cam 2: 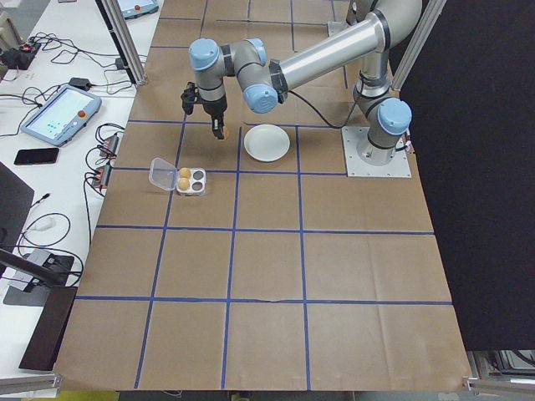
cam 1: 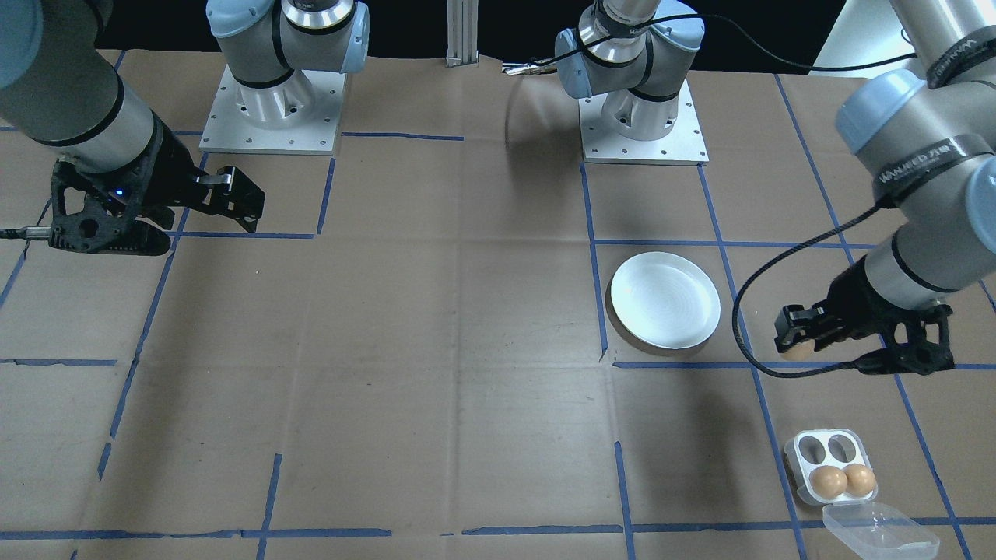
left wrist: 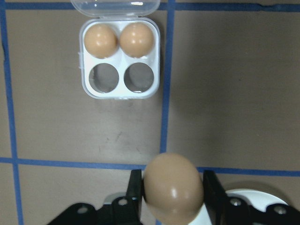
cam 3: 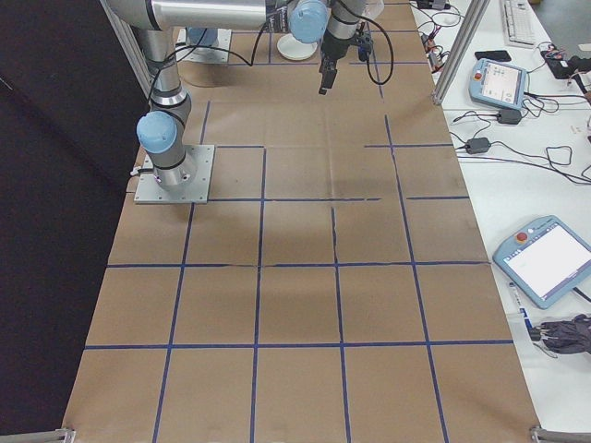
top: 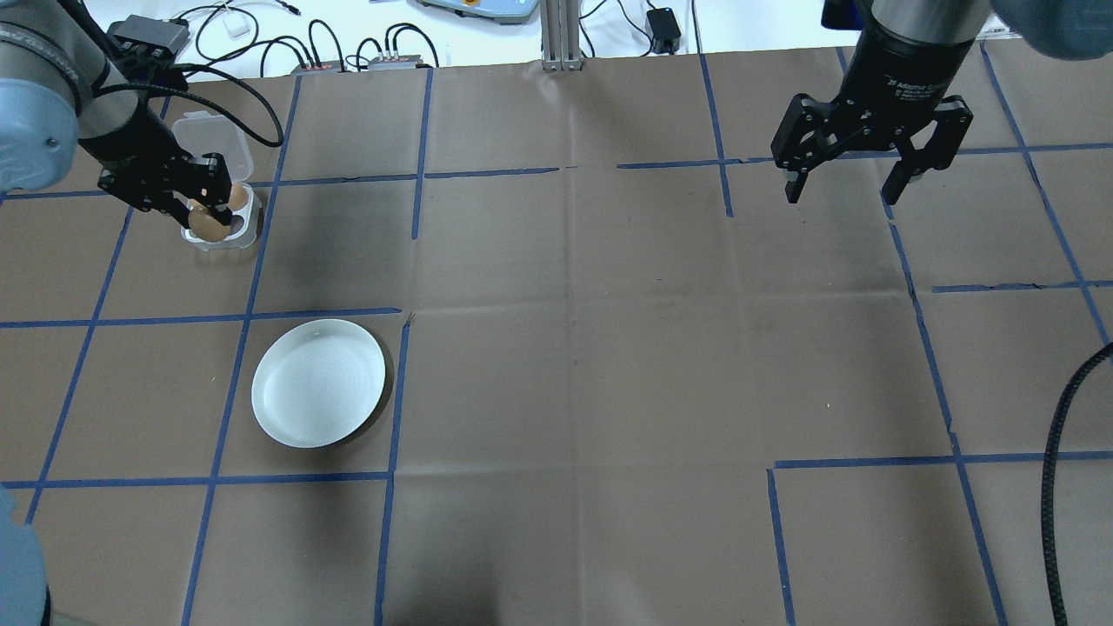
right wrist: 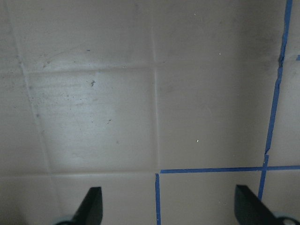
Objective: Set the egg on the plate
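My left gripper [cam 1: 800,339] is shut on a brown egg [left wrist: 172,180] and holds it in the air between the egg tray and the plate. In the overhead view the held egg [top: 207,224] shows in front of the tray. The round white plate [cam 1: 665,299] [top: 318,382] lies with nothing on it; its rim [left wrist: 255,194] peeks in at the bottom right of the left wrist view. My right gripper [top: 843,195] hangs open far across the table, over bare brown paper, with nothing between its fingers [right wrist: 91,206].
A small white four-cup egg tray [cam 1: 809,459] [left wrist: 119,91] sits with its clear lid [cam 1: 879,533] folded open. Two brown eggs [left wrist: 118,40] fill its cups nearest the lid. Blue tape lines grid the brown table cover. Both arm bases [cam 1: 272,109] stand at the robot's edge.
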{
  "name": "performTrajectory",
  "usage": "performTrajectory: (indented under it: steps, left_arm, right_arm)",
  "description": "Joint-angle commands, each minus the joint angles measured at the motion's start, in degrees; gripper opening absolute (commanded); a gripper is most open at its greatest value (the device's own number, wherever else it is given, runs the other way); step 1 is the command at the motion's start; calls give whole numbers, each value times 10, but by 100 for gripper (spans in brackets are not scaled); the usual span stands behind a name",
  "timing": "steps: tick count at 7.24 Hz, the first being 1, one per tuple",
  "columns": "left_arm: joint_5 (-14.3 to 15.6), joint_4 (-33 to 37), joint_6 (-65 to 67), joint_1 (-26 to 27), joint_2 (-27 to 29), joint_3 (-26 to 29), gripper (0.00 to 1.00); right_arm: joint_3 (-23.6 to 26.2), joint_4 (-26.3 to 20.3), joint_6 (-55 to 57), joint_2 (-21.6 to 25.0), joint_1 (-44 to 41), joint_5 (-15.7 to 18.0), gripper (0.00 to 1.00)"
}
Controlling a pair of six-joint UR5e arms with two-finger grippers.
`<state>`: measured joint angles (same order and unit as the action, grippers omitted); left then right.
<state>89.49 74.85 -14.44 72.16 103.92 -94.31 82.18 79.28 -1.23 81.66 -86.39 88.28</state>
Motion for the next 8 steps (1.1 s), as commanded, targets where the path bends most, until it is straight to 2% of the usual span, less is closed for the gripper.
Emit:
performTrajectory:
  steps: [1,4,5,6,7,8]
  left_arm:
    - [-5,-6,22,21,-73,-125,10]
    - [-5,-74,31,21,-50,-217,10]
    - [-5,-113,35,22,-36,-227,11]
    - [-5,-117,33,23,-22,-231,12]
    - [-5,-119,35,25,-21,-231,35]
    - [-4,-121,29,25,-20,-230,99]
  right_arm:
    - [0,0,0,0,0,0,100]
    - [0,0,0,0,0,1,100]
    - [0,0,0,0,0,0,100]
    - [0,0,0,0,0,0,100]
    - [0,0,0,-1,0,0,100]
    - [0,0,0,0,0,0,100]
